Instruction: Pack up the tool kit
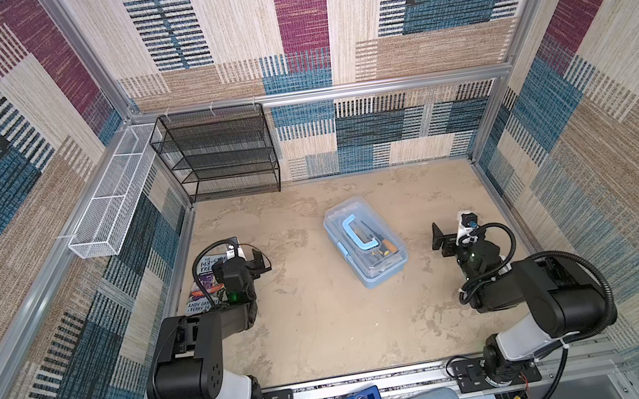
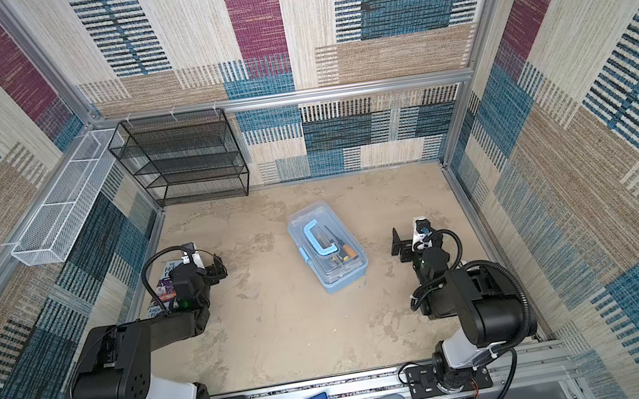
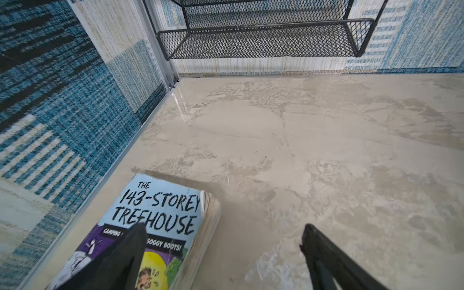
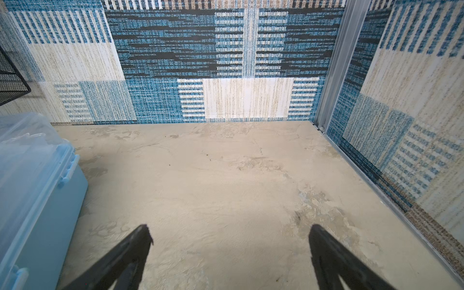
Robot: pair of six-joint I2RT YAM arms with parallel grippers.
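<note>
I see the left gripper (image 3: pixel 224 227) wide open, empty, over the book (image 3: pixel 160 213); right gripper (image 4: pixel 229 227) likewise, near the closed case (image 1: pixel 365 240).

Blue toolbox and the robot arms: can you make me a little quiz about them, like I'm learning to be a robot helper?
1. True or false: the tool kit has its clear lid on.
2. What lies by the left gripper? A: a book. B: a cup. C: a banana.
3. Fill in: the right gripper holds nothing; its jaws stand ___.
Key: 1 true; 2 A; 3 open.
</note>
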